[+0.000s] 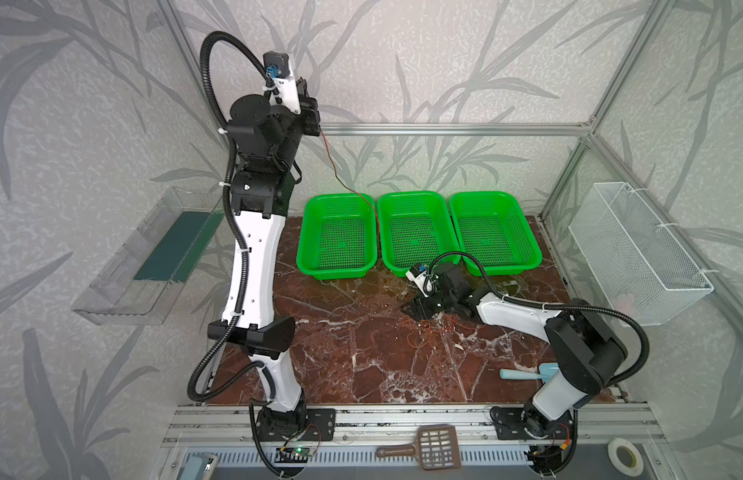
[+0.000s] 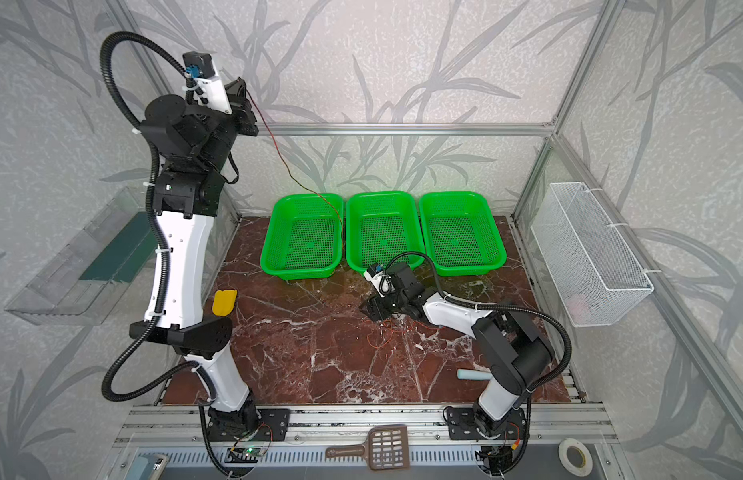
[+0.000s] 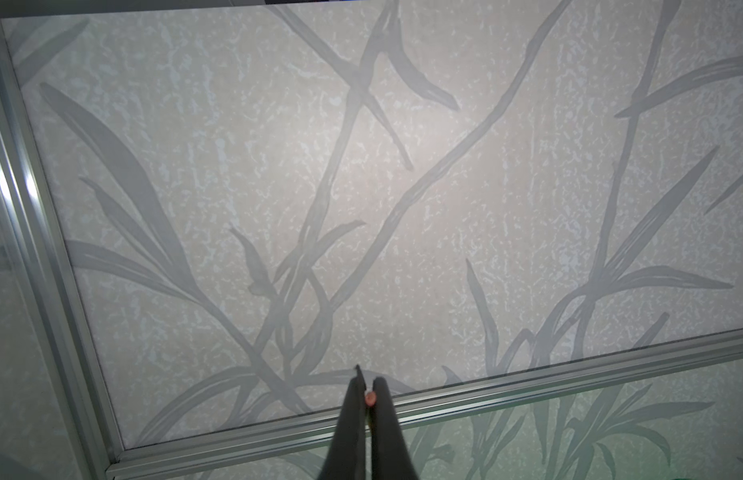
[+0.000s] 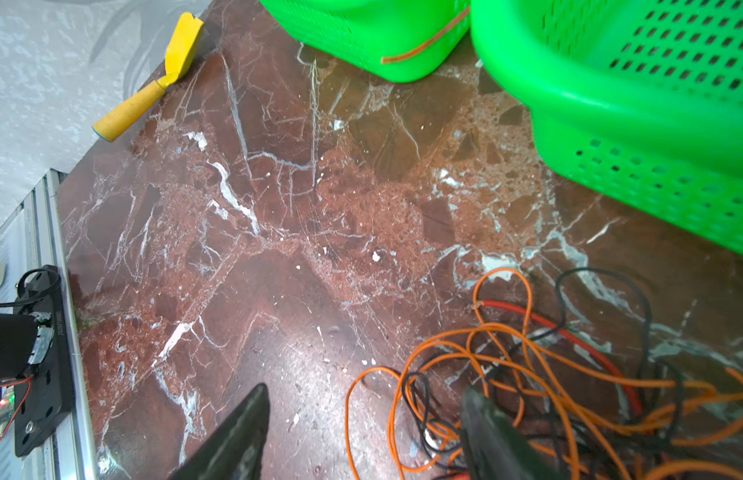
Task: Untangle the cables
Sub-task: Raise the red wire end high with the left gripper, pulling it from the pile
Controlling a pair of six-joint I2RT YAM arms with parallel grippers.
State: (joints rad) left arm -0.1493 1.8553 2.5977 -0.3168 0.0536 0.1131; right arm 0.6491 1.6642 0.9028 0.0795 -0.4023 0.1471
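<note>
Three cables are in play. The left claw [image 3: 367, 388] is pinching shut on the end of the red-brown cable [image 1: 333, 168], high above and to the left of the middle basket [image 1: 415, 198]. From there the wire is slanting down across the neighbouring basket [image 1: 332, 196] and dropping out of sight between the two baskets. The right claw [image 4: 365, 390] is standing wide open just in front of the middle basket, low over the table [image 4: 278, 208], gripping nothing. The orange cable [image 4: 529, 303] and black cable [image 4: 602, 271] are lying bunched beside and partly under one finger [image 4: 494, 419], with one orange loop reaching into the gap. A red length [image 4: 569, 334] is threading through that heap; whether it is joining the raised wire is hard to trace. The wrist view's edge is cutting the heap off, and in both top views it is showing only as faint threads.
</note>
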